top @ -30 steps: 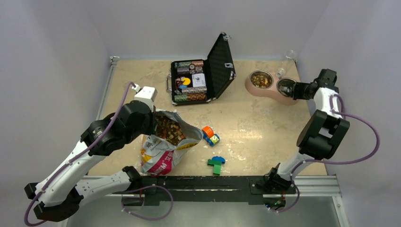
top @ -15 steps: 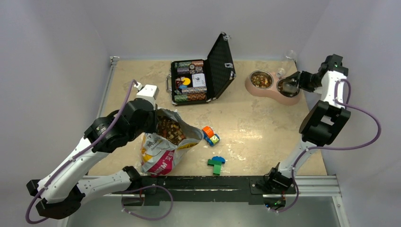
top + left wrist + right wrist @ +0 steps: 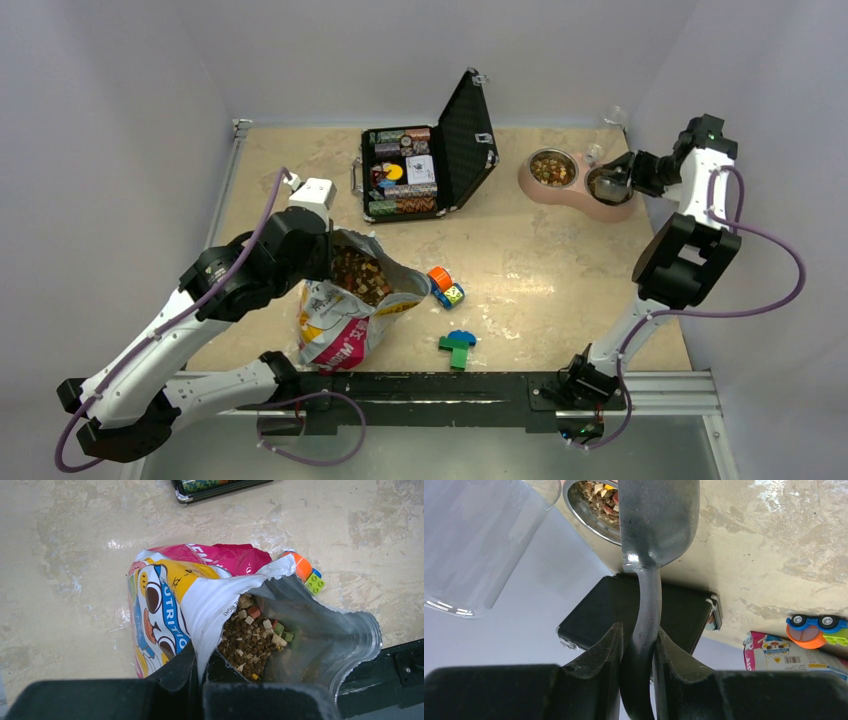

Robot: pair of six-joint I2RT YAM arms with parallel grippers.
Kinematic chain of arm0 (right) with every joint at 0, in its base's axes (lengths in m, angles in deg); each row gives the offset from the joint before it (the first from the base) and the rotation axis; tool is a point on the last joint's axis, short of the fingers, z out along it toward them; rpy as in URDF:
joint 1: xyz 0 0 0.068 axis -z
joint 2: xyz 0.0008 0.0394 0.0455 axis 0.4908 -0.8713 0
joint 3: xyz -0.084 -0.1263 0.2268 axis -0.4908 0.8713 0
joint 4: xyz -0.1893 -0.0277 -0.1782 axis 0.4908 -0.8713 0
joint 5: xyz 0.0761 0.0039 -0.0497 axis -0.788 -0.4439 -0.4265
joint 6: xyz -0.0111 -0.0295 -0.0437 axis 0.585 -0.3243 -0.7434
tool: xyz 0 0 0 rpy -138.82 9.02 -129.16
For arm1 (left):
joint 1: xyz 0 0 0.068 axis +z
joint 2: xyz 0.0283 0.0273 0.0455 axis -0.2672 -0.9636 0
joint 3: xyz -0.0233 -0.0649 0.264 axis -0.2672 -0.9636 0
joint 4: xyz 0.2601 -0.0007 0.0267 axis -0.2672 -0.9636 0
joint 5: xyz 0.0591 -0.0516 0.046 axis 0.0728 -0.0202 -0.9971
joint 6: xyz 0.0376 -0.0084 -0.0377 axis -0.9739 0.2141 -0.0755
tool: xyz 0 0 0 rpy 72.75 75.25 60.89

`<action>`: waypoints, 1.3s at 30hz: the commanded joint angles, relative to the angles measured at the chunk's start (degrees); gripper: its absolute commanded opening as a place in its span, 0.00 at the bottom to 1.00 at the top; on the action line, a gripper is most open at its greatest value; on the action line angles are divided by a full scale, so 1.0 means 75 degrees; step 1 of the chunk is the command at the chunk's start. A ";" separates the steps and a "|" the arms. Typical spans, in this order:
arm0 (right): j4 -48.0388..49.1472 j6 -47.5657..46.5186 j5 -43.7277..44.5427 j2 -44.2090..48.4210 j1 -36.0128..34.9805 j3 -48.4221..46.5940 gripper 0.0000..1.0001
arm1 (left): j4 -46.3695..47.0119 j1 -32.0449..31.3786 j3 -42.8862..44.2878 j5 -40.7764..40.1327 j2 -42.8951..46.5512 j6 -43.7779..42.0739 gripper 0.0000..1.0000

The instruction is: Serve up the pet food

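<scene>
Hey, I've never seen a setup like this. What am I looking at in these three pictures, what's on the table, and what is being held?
It is two robot arms on a table. The wide picture looks down from above; the other two come from cameras on each wrist. The left gripper pinches the rim of an open bag of pet food. The right gripper holds a metal scoop over a pink double bowl; both bowls have kibble. Also there: an open poker chip case, a toy car and toy bricks.

The beige table [image 3: 540,270] bears a black case [image 3: 400,180] at twelve, a pink feeder [image 3: 575,203] at two, a food bag [image 3: 340,335] at eight, and a toy car [image 3: 446,287] and blocks [image 3: 458,346] near six.
</scene>
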 commanded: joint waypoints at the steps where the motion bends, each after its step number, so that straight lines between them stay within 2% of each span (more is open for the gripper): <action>1: 0.0040 0.0225 0.0198 0.0599 0.0053 0.0111 0.00 | 0.1328 0.0062 0.0628 -0.0738 0.0081 -0.0044 0.00; 6: 0.0921 0.0358 0.0498 0.1219 0.0063 0.1060 0.00 | 0.1201 0.0061 0.0585 -0.0739 0.0219 0.0052 0.00; 14: 0.1486 0.0483 0.0644 0.1533 0.0053 0.1751 0.00 | 0.1054 0.0062 0.0575 -0.0663 0.0245 0.0155 0.00; 22: 0.1674 0.0384 0.0843 0.1748 -0.0027 0.1653 0.00 | 0.0852 0.0062 0.0623 -0.0764 0.0317 0.0217 0.00; 28: 0.1818 0.0382 0.0737 0.1774 -0.0150 0.2156 0.00 | 0.0851 0.0055 0.0510 -0.0761 0.0407 0.0257 0.00; 33: 0.1893 0.0264 0.0845 0.1955 -0.0236 0.1837 0.00 | 0.0853 0.0061 0.0579 -0.0687 0.0362 0.0138 0.00; 39: 0.2230 0.0228 0.0689 0.1877 -0.0262 0.2652 0.00 | 0.0812 0.0062 0.0564 -0.0683 0.0446 0.0059 0.00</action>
